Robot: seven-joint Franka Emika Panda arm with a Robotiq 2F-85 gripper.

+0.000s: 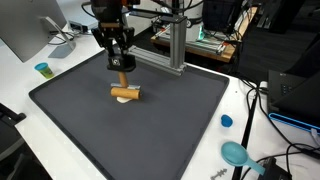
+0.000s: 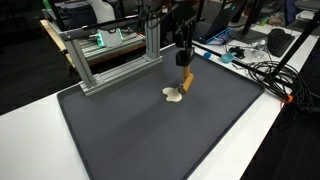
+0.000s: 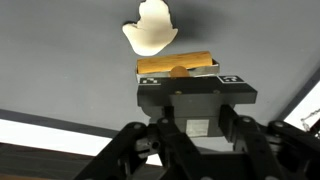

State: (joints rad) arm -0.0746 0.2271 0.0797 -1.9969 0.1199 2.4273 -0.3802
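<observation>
The wooden roller is pinched between my fingertips, with my gripper pressed together on its upper end. It hangs directly below me over the dark mat, towards the mat's far side. Its handle runs down from my fingers and leans a little in an exterior view. Its lower end is close to the mat, though I cannot tell whether it touches. A cream-coloured lump lies on the mat just beside that lower end. In the wrist view the lump sits just beyond the roller, which spans crosswise in front of my fingers. Farther out, an aluminium frame stands at the mat's far edge. A blue cap rests on the white table, well apart from me.
</observation>
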